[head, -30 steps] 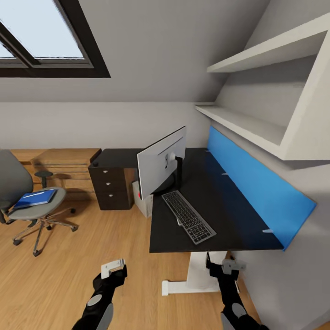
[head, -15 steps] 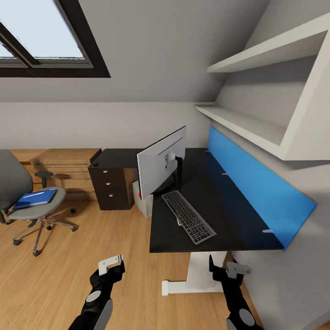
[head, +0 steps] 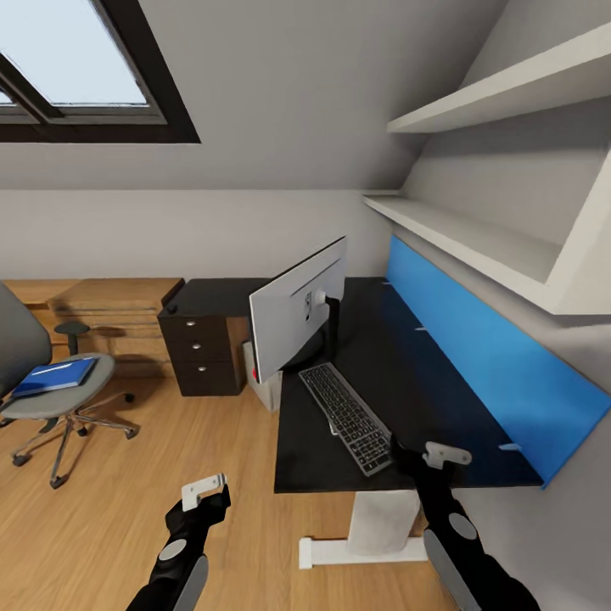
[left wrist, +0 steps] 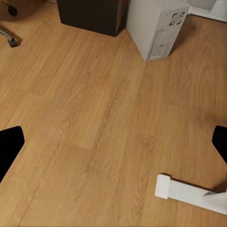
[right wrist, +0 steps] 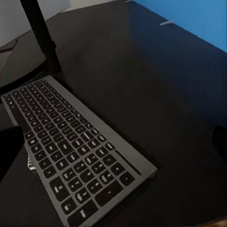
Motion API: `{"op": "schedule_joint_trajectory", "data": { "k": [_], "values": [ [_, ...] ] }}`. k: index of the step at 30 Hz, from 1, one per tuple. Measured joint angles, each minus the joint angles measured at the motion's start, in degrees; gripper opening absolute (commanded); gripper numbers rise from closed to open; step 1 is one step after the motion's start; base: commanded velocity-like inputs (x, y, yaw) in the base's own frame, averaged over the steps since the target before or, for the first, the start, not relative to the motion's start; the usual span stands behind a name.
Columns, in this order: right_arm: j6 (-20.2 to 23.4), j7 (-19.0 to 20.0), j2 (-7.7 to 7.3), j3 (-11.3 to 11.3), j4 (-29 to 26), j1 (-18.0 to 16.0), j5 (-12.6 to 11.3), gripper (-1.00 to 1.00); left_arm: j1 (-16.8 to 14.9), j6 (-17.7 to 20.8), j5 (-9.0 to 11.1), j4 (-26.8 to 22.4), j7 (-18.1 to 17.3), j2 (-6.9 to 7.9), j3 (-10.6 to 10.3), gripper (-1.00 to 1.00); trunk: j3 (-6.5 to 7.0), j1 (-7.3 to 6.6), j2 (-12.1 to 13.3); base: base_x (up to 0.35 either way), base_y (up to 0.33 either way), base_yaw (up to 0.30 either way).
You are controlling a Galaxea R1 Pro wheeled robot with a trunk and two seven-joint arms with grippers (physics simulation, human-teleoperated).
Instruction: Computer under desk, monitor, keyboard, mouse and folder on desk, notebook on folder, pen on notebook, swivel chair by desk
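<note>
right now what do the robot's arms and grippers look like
Both arms are black, rounded segments with pale grey oval patches set into the casing. The left gripper ends in a light grey, flat bracket-like plate with small holes on top of a black wrist. The right gripper carries a similar pale grey plate on a black body. No cables or printed markings are discernible.

keyboard (head: 345, 415) on desk (head: 424, 399), before monitor (head: 295, 308)

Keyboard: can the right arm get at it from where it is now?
Probably yes. The right gripper is over the near edge of the desk, just beside the keyboard's near end, with bare desk between them. The monitor stands past the far end, out of the way.
</note>
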Motion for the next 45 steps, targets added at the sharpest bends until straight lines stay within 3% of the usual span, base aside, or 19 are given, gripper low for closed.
{"op": "schedule_joint_trajectory", "data": {
  "k": [1, 5, 11, 13, 22, 29, 35, 40, 43, 45],
  "values": [
    [2.7, 0.1, 0.3, -0.7, -0.2, -1.2, -0.2, 1.0, 0.0, 0.0, 0.0, 0.1, 0.0, 0.0, 0.0, 1.0, 0.01, 0.0, 0.0, 0.32, 0.0, 0.0],
    [6.8, 0.3, 1.28, -1.5, 1.2, -3.8, -0.3, 1.0, 0.0, -0.1, -0.1, 0.3, 0.0, 0.01, 0.0, 1.0, 0.0, 0.0, 0.0, 0.323, 0.0, 0.0],
    [8.2, 0.6, 4.24, -1.8, 10.0, -5.2, 0.6, 1.0, 0.0, 0.0, -0.1, 0.4, -0.1, 0.08, 0.0, 1.0, 0.0, 0.0, 0.0, 0.325, 0.0, 0.0],
    [8.5, 0.6, 4.62, -1.9, 11.2, -5.4, 0.9, 1.0, 0.0, 0.0, -0.1, 0.4, -0.1, 0.08, -0.1, 1.0, 0.0, 0.0, 0.0, 0.326, 0.0, 0.0],
    [9.2, 1.3, 4.8, -2.0, 12.3, -5.6, 1.2, 1.0, 0.0, 0.0, -0.1, 0.4, -0.2, 0.09, -0.1, 1.0, 0.0, 0.0, 0.0, 0.311, 0.0, 0.0],
    [9.4, 5.3, 4.69, -2.1, 12.7, -5.6, 1.5, 1.0, 0.0, -0.1, -0.1, 0.4, -0.1, 0.09, -0.1, 1.0, 0.0, 0.02, 0.0, 0.201, 0.0, 0.0],
    [9.5, 6.2, 3.95, -2.1, 13.2, -6.2, 1.5, 1.0, 0.0, -0.2, 0.0, 0.4, -0.2, 0.11, -0.1, 1.0, 0.0, 0.03, 0.0, 0.026, 0.0, 0.0],
    [10.6, 9.4, 3.59, -2.2, 21.4, -13.3, 1.5, 1.0, 0.0, -0.3, 0.0, 0.4, -0.1, 0.48, 0.0, 1.0, 0.01, 0.03, 0.0, 0.004, 0.0, 0.0],
    [10.7, 11.3, 3.6, -2.3, 32.7, -22.2, 1.5, 1.0, 0.0, -0.3, 0.0, 0.3, 0.0, 0.52, -0.1, 1.0, 0.02, 0.04, 0.0, 0.0, 0.0, 0.0],
    [10.6, 11.7, 3.6, -2.3, 36.6, -25.4, 1.3, 1.0, 0.0, -0.3, 0.1, 0.2, 0.0, 0.52, -0.1, 1.0, 0.01, 0.03, 0.0, 0.0, 0.0, 0.0]
  ]
}}
